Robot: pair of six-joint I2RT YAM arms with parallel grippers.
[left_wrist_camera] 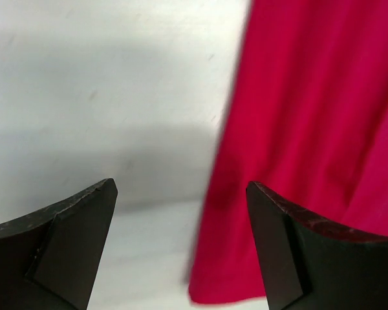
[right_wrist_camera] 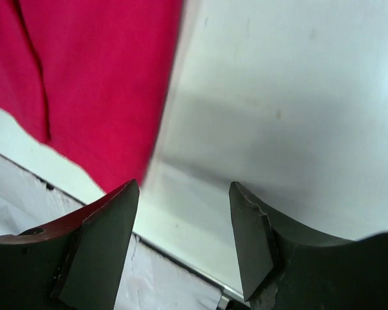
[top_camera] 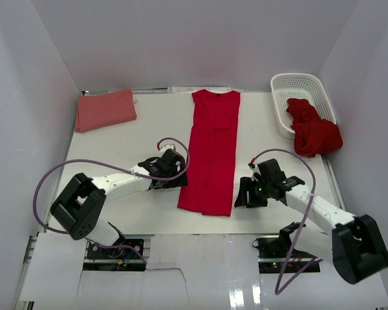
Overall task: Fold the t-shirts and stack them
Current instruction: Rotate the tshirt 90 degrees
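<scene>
— Where's the shirt?
— The red t-shirt (top_camera: pixel 211 155) lies as a narrow strip down the frame's centre (flat on the table (top_camera: pixel 149 123)). The left gripper (top_camera: pixel 170 173) and right gripper (top_camera: pixel 244 194) flank its lower edges.
— Gripping?
— No, both jaws spread, released, nothing between them.

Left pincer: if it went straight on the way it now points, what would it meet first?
Probably the red t-shirt: the left pincer points at its nearer long edge. If tilted down, bare table comes first; depth is unclear.
</scene>
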